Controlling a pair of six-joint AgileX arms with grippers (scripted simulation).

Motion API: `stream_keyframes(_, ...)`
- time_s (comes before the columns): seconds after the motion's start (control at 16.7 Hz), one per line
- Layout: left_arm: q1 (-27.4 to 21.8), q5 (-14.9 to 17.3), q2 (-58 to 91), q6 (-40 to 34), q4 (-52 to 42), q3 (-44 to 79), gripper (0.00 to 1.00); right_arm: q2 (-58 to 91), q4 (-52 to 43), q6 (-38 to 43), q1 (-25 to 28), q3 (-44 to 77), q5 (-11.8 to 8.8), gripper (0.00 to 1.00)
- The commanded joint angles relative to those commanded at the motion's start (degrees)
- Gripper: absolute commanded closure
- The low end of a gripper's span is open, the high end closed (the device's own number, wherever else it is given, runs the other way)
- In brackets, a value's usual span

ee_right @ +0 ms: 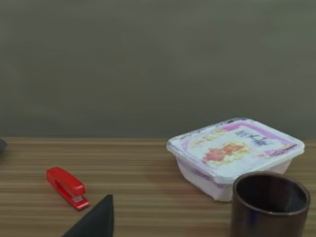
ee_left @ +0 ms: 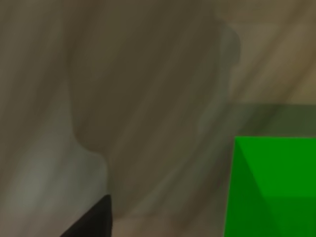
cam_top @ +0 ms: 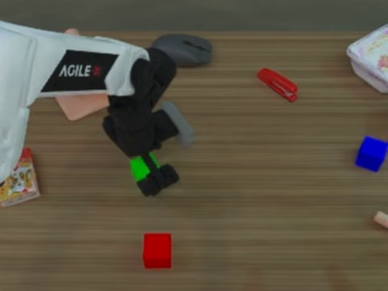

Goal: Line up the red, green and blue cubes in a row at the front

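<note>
Left tool (cam_top: 151, 174) grips the green cube (cam_top: 139, 168) — red cube (cam_top: 157, 250) nearby.

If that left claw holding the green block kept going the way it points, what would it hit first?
The left gripper, shut on the green cube, points down at the bare table. It would probably meet wood first; the red cube lies nearer the front, apparently off that line.

Even, soft light throughout; left wrist view heavily blurred, shadows faint
</note>
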Motion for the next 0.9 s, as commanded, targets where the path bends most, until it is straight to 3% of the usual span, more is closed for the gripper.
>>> stream_keyframes(0.78,0.0,0.0,0.0,0.0,0.0,0.0,0.98,0.0,0.0,0.0,0.0,0.0,0.0,0.0)
stream_keyframes(0.9,0.0,0.0,0.0,0.0,0.0,0.0,1.0,0.0,0.0,0.0,0.0,0.0,0.0,0.0)
